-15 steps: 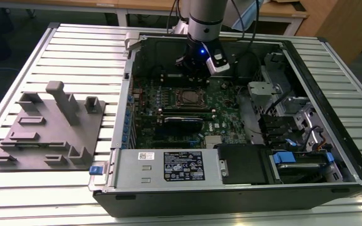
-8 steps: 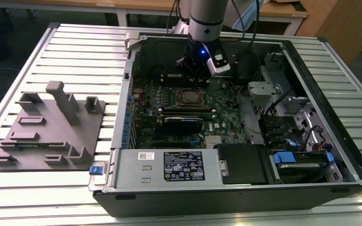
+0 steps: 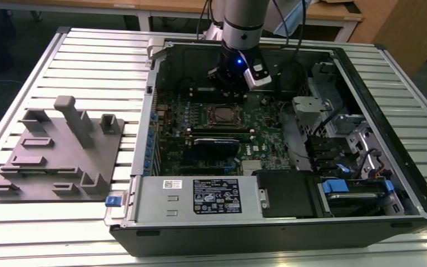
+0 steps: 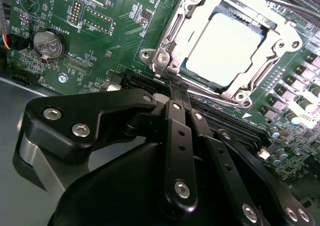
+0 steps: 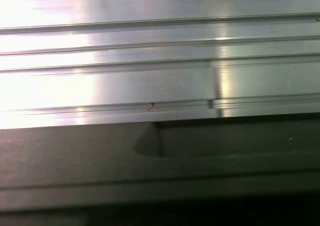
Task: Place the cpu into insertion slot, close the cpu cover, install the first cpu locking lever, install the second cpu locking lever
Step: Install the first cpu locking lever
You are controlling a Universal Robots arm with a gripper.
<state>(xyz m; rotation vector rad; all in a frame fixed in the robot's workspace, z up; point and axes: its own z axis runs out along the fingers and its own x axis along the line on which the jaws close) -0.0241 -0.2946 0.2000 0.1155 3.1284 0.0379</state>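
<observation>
the cpu (image 4: pixel 225 44) lies seated in the insertion slot (image 4: pixel 187 66), and the cpu cover (image 4: pixel 172 34) looks folded down around it, so the work seems to have reached the locking levers. the tool (image 4: pixel 174 86) is clenched, fingers pressed together, its tip at the cover's edge; whether it pinches one of them i cannot tell. a lever move here calls for a steady push down, then a sideways hook under the catch
</observation>
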